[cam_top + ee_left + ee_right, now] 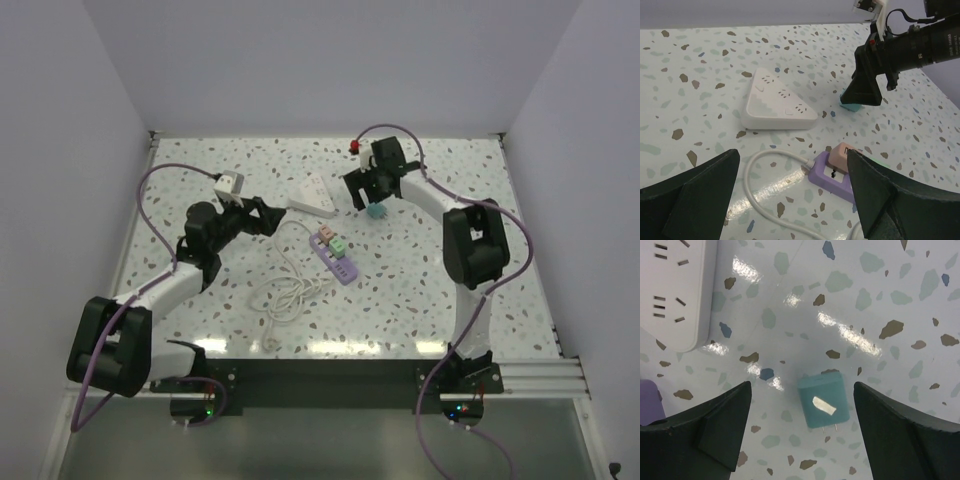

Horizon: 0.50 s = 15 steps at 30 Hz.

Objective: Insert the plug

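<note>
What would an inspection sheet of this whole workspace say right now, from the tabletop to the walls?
Surface: glossy speckled table.
Job's things: teal plug lying loose on the table, prongs showing; purple power strip with a pink plug and a green plug already seated; white triangular power strip, visible sockets vacant.
Clutter: nothing seen.
Grippers: left gripper fingers spread, holding nothing; right gripper fingers spread either side of the teal plug, not touching it.
Cables: white cord coiled loosely beside the purple power strip; purple cables looped along both arms.
Surroundings: plain pale walls on three sides.
</note>
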Motion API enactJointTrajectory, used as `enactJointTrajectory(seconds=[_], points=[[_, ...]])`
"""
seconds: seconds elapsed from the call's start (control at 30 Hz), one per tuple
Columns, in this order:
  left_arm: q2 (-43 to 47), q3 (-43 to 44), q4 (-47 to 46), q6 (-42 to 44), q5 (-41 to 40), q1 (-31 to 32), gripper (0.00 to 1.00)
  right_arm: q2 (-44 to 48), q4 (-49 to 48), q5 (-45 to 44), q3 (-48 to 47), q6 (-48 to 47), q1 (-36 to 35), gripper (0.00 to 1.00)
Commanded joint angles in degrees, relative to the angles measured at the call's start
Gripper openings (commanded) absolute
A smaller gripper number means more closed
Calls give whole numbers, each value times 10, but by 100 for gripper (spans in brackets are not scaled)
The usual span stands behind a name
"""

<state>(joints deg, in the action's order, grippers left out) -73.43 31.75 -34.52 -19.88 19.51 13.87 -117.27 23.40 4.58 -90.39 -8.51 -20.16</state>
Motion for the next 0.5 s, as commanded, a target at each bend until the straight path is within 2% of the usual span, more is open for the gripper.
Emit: enactJointTrajectory(seconds=[0.0,0.37,0.47], points=[[6,18,-12,14,6,-5,94,-27,29,12,-43,-21,7,86],[7,17,-15,14,11,-4,94,-69,64,-16,-69,-12,28,79],[8,17,-17,14,11,-4,94,-76,69,-9,-73,-12,28,67]])
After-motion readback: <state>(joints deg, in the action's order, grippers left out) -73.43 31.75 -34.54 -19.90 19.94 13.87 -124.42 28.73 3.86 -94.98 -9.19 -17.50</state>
